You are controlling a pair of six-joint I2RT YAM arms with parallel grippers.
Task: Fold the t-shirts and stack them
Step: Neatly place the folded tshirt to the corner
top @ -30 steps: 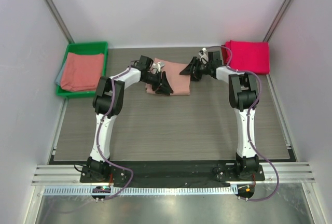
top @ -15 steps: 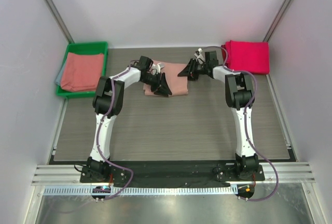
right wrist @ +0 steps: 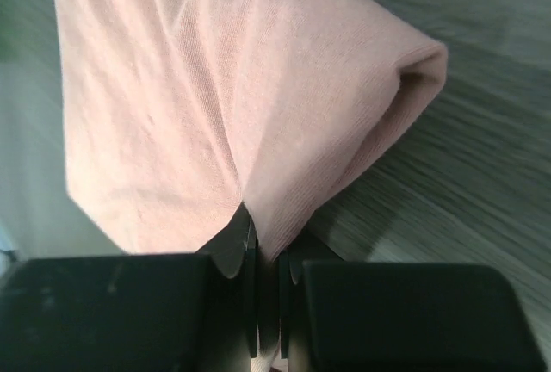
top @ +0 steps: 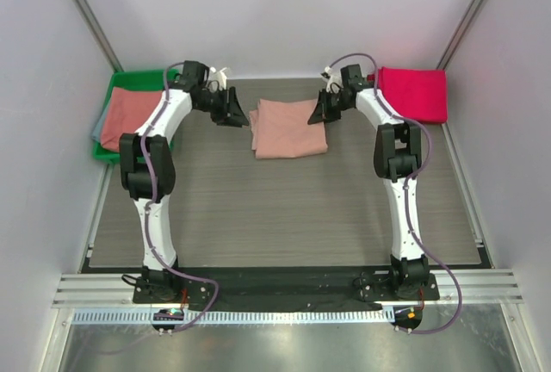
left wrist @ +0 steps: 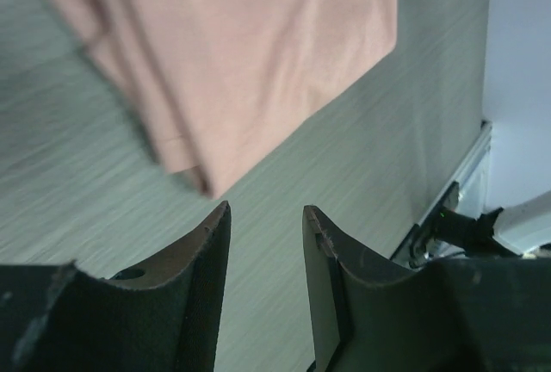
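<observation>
A folded salmon-pink t-shirt [top: 288, 128] lies on the table at the back middle. My right gripper [top: 320, 112] is at its right edge, and in the right wrist view the jaws [right wrist: 267, 234] are shut on a pinched fold of the pink cloth [right wrist: 215, 88]. My left gripper [top: 231, 109] hovers to the left of the shirt, apart from it. In the left wrist view it [left wrist: 267, 217] stands open with only table between its fingers, and the shirt's corner [left wrist: 258, 45] lies beyond the tips. A folded magenta t-shirt [top: 413, 94] rests at the back right.
A green bin [top: 172, 77] at the back left holds a salmon shirt [top: 133, 118] over a grey one. White walls close in the table on three sides. A metal rail [left wrist: 469, 165] edges the table.
My left arm has swung off the pink shirt toward the bin. My right gripper has shut on the shirt's right edge, and the shirt has shifted slightly right.
</observation>
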